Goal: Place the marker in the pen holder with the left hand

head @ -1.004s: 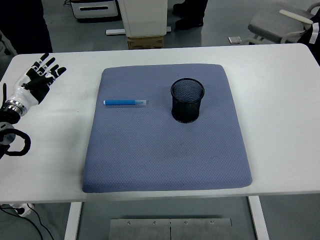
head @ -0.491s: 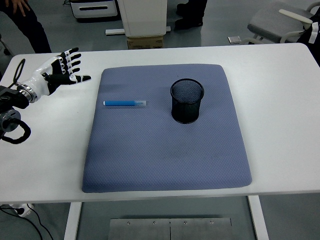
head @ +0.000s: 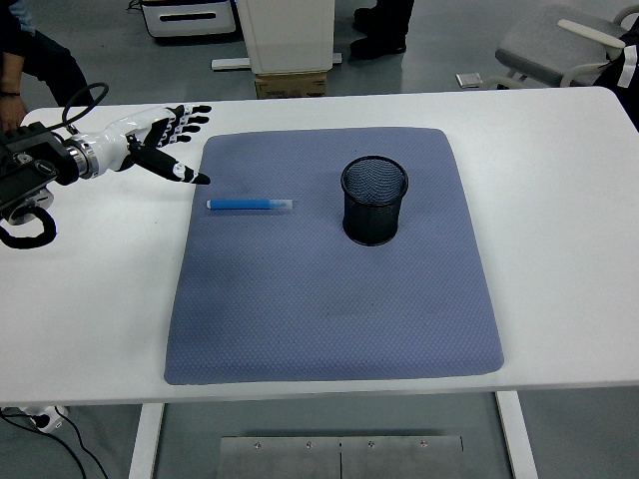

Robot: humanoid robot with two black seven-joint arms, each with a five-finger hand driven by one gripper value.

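Moved since the earlier frames: my left robot hand (head: 163, 140) goes from the bench's far-left corner in toward the mat and now hovers at the mat's upper-left corner, arm reaching in from the left edge. Fingers (head: 190, 112) spread, thumb angled down toward the mat edge, holding nothing. Marker and holder sit where they were.

Count: one marker (head: 250, 205), blue with a pale cap end, lying flat and roughly level on the blue-grey mat (head: 329, 299), left of centre. Robot hand is near it, up and to the left, not touching. One black mesh pen holder (head: 374, 201), upright on the mat, right of the marker, clear gap between them. One mat on the white bench (head: 559, 200).

Right arm not visible. One person's hand and sleeve (head: 20, 70) at top-left, beyond the bench.
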